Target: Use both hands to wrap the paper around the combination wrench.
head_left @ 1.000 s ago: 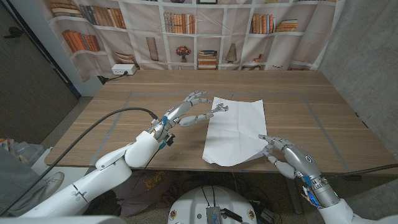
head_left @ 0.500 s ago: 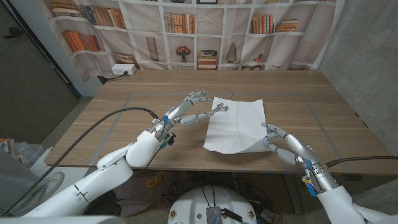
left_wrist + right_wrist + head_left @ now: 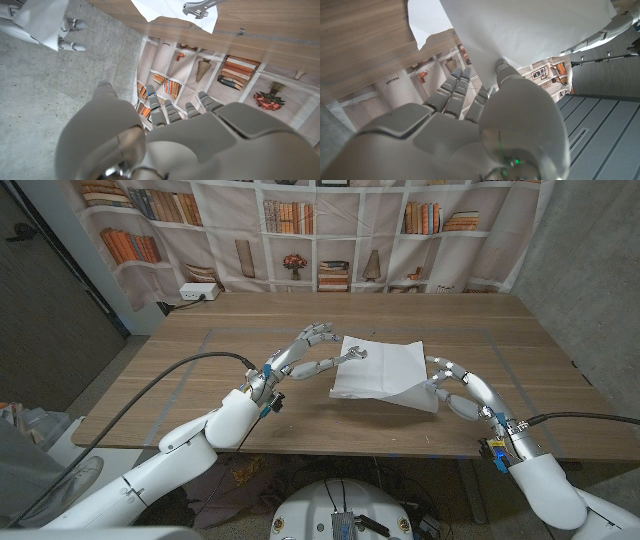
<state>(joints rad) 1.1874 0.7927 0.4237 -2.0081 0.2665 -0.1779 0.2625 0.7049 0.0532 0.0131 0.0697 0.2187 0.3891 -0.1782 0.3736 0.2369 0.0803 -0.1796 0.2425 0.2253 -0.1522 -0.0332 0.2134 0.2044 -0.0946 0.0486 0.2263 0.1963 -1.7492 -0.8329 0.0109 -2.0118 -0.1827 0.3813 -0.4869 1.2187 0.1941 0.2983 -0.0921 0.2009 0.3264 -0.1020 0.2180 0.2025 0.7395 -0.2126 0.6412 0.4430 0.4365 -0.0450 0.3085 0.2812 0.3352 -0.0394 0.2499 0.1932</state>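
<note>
Right hand [image 3: 458, 388] pinching lifted paper [image 3: 385, 370] corner, palm upright

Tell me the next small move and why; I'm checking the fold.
Probably carry the right robot hand forward, folding the lifted paper over the wrench. The paper's near edge is raised, the wrench uncovered, and the left robot hand is at the wrench.

Matt paper, shiny metal, grained wood

The paper [image 3: 385, 372] looks thin, white and matt; the combination wrench [image 3: 351, 356] is bright glossy metal; the table [image 3: 200, 370] shows smooth wood grain.
</note>
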